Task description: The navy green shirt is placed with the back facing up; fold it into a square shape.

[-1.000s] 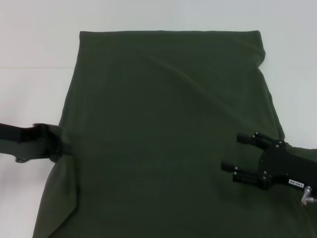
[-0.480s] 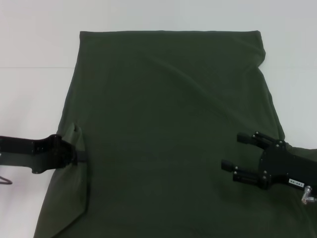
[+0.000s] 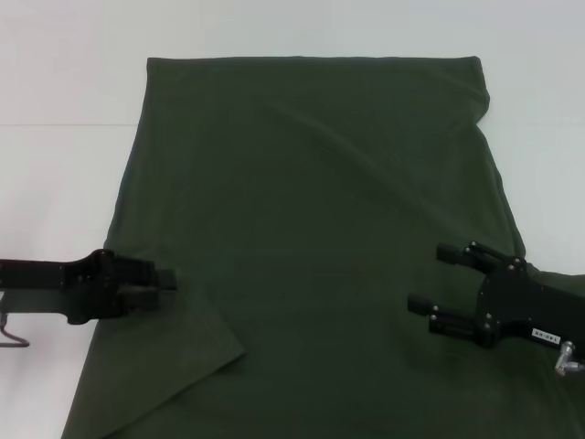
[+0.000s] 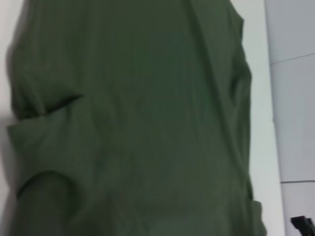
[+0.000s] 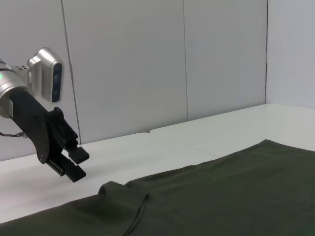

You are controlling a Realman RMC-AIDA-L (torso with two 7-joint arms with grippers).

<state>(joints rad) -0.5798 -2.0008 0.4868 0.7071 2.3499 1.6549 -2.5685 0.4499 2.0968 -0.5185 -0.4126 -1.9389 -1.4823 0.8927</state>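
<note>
The navy green shirt lies flat, plain side up, across the white table. Its near left edge is folded inward as a triangular flap resting on the body. My left gripper hovers just over the shirt's left edge, above that flap, open and holding nothing; the right wrist view shows it raised clear of the cloth. Over the shirt's right side, my right gripper hangs open and empty. The left wrist view is filled by the shirt.
White table surface borders the shirt on the left, right and far side. A grey panelled wall stands behind the table. A seam between two table tops runs at the far left.
The left gripper moved rightward over the shirt, dragging the left edge inward, then let go. The flap now lies flat on the body. The right gripper stayed still.
</note>
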